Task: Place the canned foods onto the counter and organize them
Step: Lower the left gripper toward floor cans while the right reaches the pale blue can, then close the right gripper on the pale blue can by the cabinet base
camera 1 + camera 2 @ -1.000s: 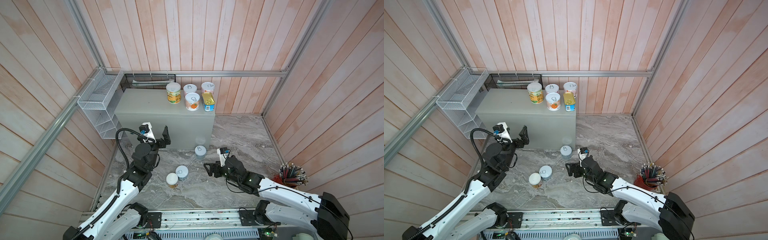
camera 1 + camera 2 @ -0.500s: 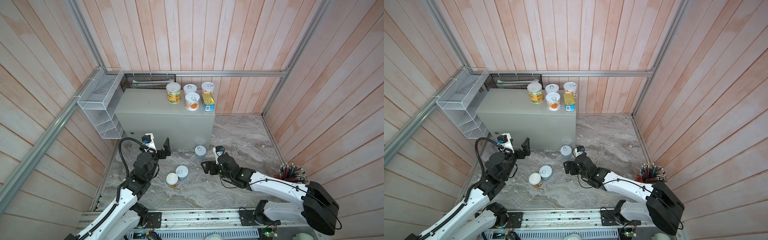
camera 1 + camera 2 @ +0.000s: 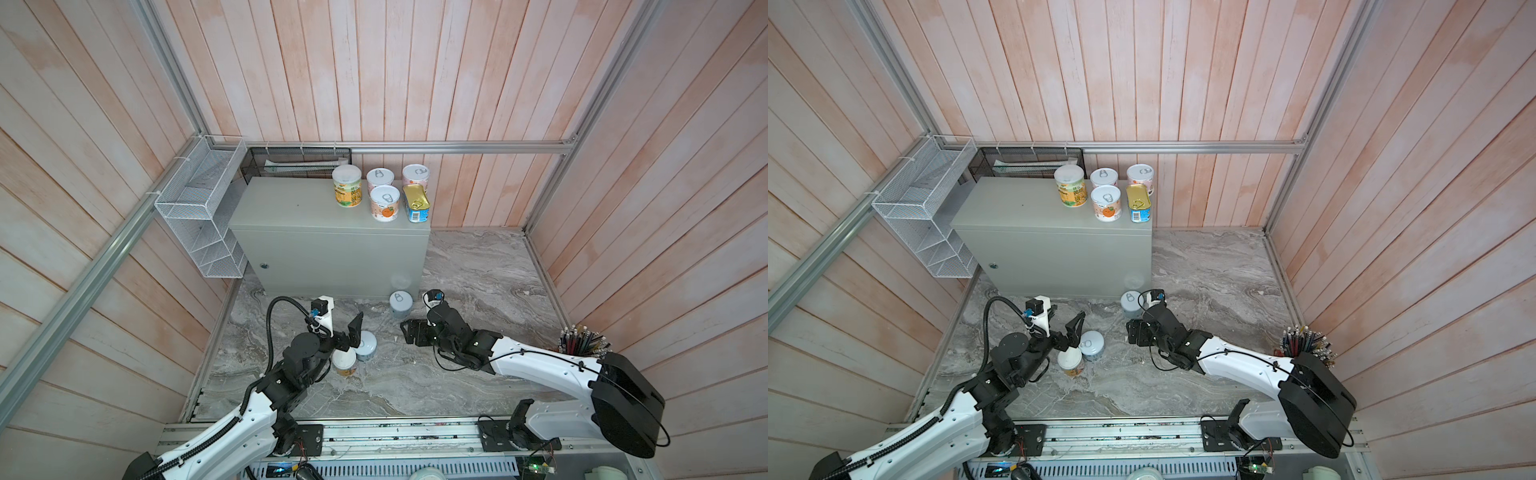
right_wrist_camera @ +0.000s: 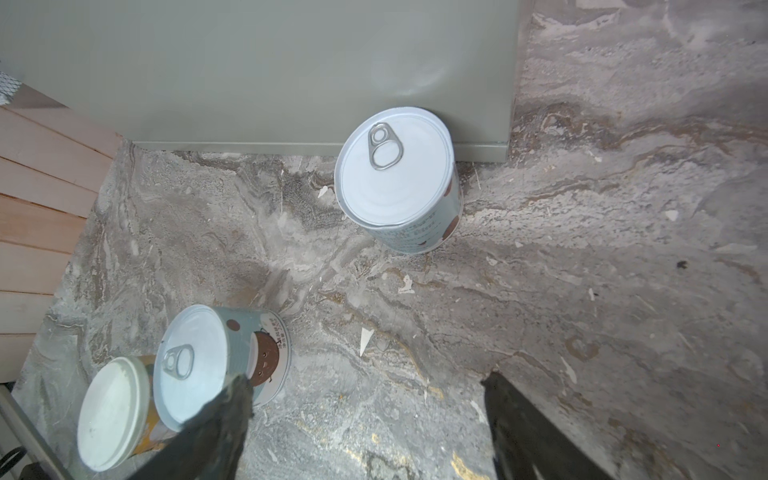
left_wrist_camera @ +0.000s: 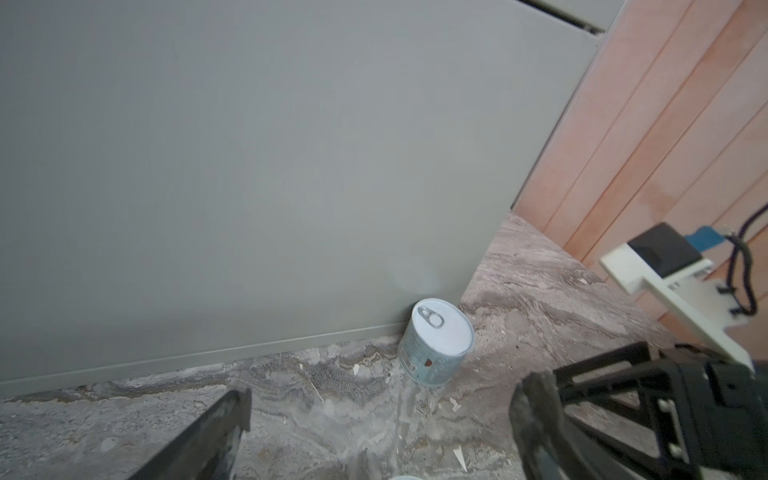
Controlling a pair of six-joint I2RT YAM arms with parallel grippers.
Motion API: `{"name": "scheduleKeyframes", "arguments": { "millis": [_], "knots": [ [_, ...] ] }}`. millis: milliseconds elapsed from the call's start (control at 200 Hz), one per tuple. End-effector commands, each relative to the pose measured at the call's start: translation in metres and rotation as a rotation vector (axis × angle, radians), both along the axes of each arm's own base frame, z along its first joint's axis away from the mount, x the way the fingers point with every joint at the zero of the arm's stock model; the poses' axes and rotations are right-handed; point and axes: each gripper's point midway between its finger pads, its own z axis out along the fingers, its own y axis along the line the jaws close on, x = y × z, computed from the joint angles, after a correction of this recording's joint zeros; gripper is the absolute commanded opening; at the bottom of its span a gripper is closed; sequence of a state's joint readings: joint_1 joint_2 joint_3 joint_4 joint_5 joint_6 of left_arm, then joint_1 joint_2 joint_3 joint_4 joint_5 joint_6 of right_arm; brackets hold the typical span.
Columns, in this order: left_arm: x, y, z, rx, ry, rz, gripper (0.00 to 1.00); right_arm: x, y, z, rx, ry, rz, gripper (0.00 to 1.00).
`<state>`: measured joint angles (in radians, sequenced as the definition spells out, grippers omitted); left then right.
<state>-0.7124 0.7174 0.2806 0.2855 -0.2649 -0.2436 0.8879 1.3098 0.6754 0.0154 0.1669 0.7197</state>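
Right gripper [image 3: 409, 331] is hanging spread and empty at lower centre in both top views, beside a can [image 3: 400, 302] at the counter's [image 3: 291, 216] foot; left gripper [image 5: 386, 399] is gaping empty by two cans [image 3: 368, 348].

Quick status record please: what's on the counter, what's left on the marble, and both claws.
On counter: four round cans, one gold-topped tin
On marble: lone can at the counter's base; blue can and orange-label can side by side
Left claw: open, empty, by the pair
Right claw: open, empty, facing the lone can
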Motion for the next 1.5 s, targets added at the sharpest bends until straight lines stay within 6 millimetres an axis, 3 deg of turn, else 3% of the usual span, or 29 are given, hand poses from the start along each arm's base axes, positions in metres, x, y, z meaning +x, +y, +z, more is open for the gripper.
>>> {"name": "scheduleKeyframes", "arguments": {
  "millis": [0,395,1085,1495],
  "knots": [
    [-0.002,-0.006,0.006,0.002,-0.050,-0.009,1.00,0.013,-0.004,0.008,0.024,-0.025,-0.080,0.83],
    [0.001,-0.026,-0.010,0.063,-0.012,-0.023,1.00,0.032,-0.001,0.010,0.045,-0.094,-0.132,0.79],
    [0.009,-0.024,-0.026,0.106,0.019,0.016,1.00,0.078,0.026,-0.025,-0.117,-0.116,-0.088,0.84],
    [0.011,-0.023,-0.031,0.105,0.027,0.032,1.00,0.100,0.034,-0.055,-0.185,-0.094,-0.133,0.80]
  ]
}}
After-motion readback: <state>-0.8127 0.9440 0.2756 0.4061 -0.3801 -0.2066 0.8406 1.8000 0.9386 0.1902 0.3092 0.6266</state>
